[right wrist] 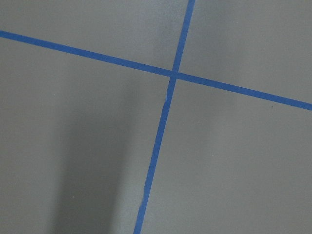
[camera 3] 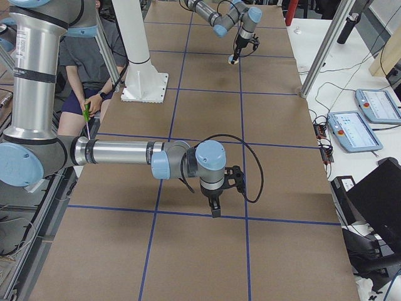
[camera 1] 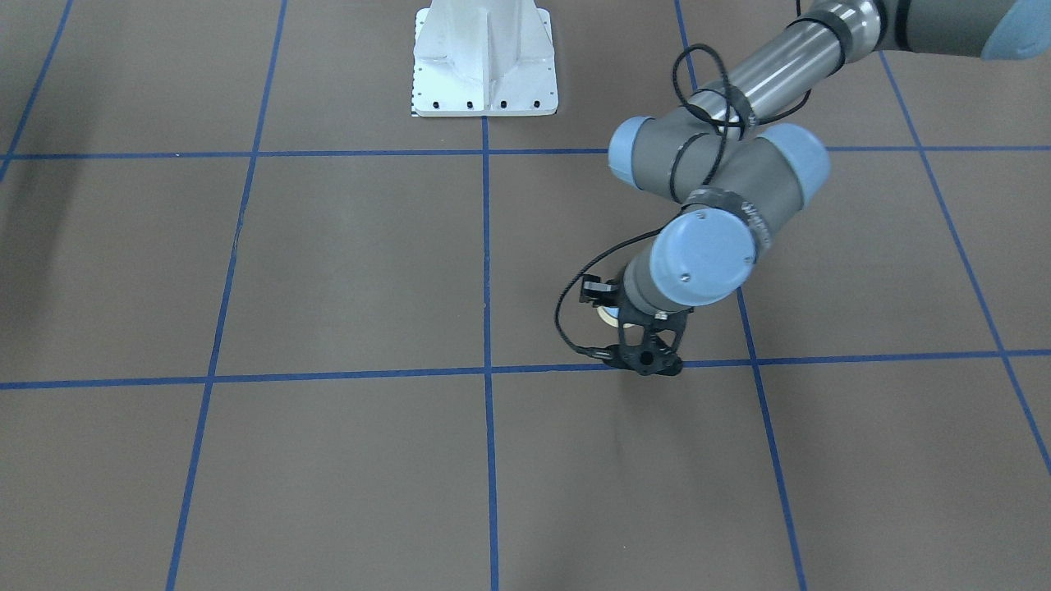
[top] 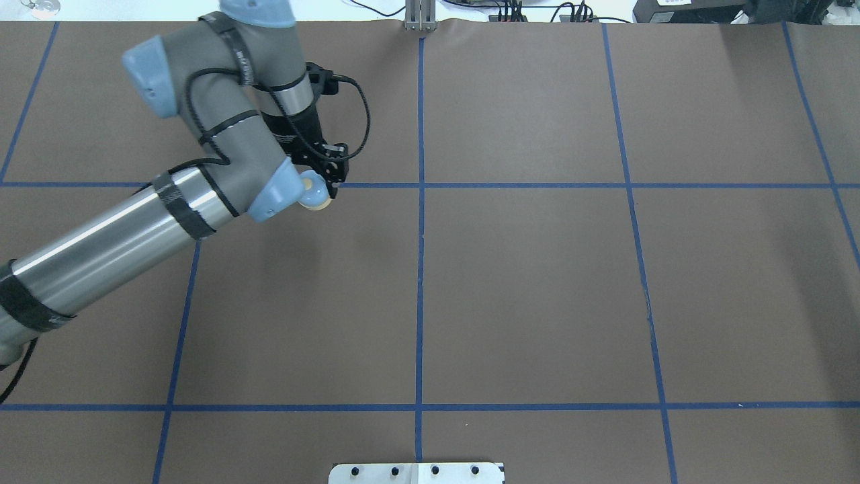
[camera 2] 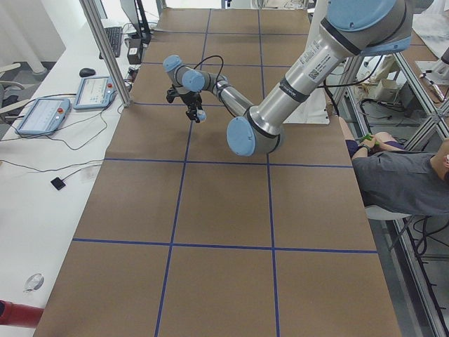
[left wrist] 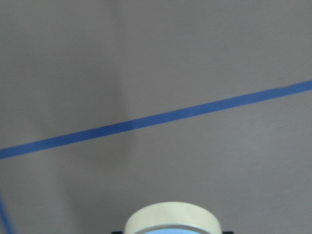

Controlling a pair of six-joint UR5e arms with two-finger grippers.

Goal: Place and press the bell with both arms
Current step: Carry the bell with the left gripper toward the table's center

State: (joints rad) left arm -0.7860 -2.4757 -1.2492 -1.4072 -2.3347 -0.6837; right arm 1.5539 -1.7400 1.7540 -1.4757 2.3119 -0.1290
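- Right arm (camera 3: 119, 152): nearest item in the exterior right view, reaching out high over the counter (camera 3: 282, 188).
- Right pincer (camera 3: 215, 212): points down, high above the counter. Whether it is open or closed cannot be told. Its wrist view shows only bare counter and crossing tape, and nothing is seen in it.
- Pedestal (camera 3: 145, 88): white, bolted, at the robot's edge of the counter.
- Left arm (top: 121, 235): stretched toward the far half of the counter, wrist turned down.
- Left pincer (top: 326, 178): black, pointing down beside a tape line (top: 537, 185). It appears closed about the bell, though the contact itself is hidden.
- Bell (top: 314, 195): at the left pincer's tips, dome up and cream base toward the counter, close to the tape line. It is held clear of the counter.
- Handling, as a judgement: likely light and rigid. The dome is smooth and probably slippery, so a hold low on its sides, near the base rim, seems safest.
- The top should be kept free for the press. A bell this light may skid or tip under an off-centre push, so the press should go straight down.
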